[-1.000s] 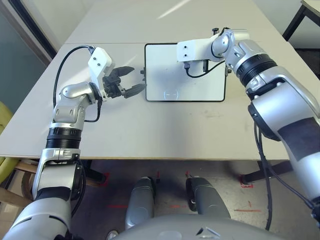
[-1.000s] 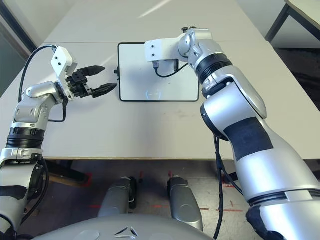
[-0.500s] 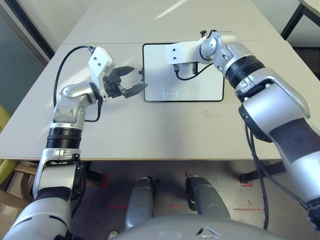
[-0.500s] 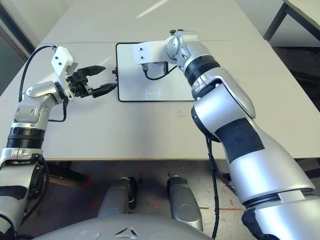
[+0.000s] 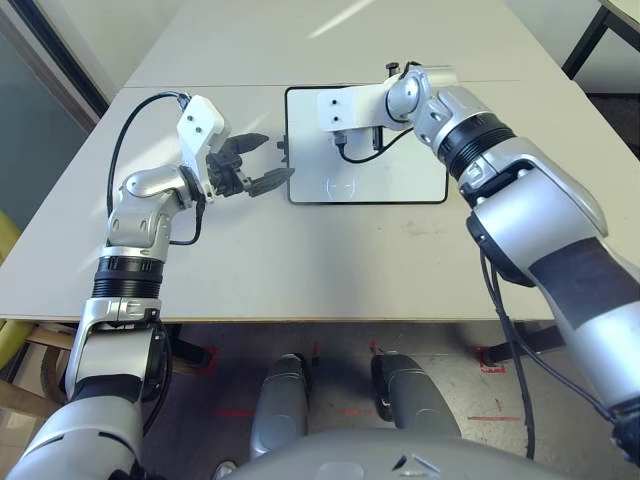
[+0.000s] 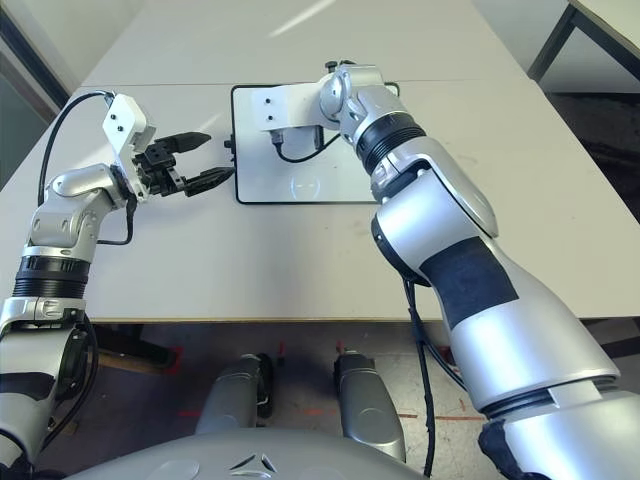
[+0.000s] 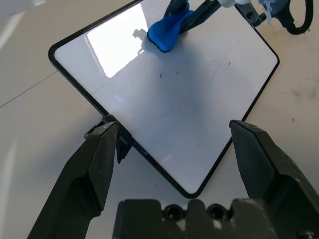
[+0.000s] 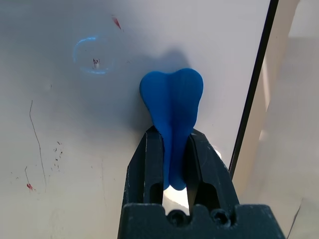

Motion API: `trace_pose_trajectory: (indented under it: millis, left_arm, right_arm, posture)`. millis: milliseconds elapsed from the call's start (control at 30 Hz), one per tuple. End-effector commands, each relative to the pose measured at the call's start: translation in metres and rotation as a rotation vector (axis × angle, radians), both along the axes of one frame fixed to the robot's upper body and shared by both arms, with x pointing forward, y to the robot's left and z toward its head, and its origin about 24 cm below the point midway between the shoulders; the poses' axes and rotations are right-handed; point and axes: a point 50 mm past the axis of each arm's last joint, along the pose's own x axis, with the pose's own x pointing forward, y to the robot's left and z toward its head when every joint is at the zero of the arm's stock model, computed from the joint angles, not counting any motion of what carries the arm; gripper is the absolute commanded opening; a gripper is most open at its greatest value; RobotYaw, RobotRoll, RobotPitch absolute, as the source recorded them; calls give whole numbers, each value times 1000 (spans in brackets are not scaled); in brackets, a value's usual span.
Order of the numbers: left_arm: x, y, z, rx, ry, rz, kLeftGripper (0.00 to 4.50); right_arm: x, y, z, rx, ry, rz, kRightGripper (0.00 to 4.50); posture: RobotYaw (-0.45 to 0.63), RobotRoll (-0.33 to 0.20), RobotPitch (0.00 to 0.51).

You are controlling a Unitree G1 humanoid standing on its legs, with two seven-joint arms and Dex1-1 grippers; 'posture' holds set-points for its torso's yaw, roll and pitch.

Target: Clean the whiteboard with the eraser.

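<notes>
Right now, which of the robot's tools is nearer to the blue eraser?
The right tool: it grips the eraser on the whiteboard. The left tool waits open beside the board's left edge.

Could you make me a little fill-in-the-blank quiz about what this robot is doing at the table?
1. The right gripper pinches an eraser coloured ____.
2. The eraser rests on the ____, a glossy board with a black frame.
3. The left gripper, beside the board's short side, is ____ and holds nothing.

Missing words: blue; whiteboard; open
</notes>
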Motion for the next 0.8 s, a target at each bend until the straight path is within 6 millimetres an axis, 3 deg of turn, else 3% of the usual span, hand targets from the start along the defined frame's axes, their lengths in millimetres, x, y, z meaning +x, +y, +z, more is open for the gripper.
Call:
trace_pose_trajectory:
  millis: [33,800]
  left_arm:
    - [-2,1,-3,-9,5,5,4500]
    - [2,-4,-2,-9,7,-16,4500]
  right_arm:
    - [0,-4,-5,-9,21,-10,417]
    - [7,-79,-12,-113,53,-173,417]
  posture:
    - [-33,0,102]
    - [-76,0,104]
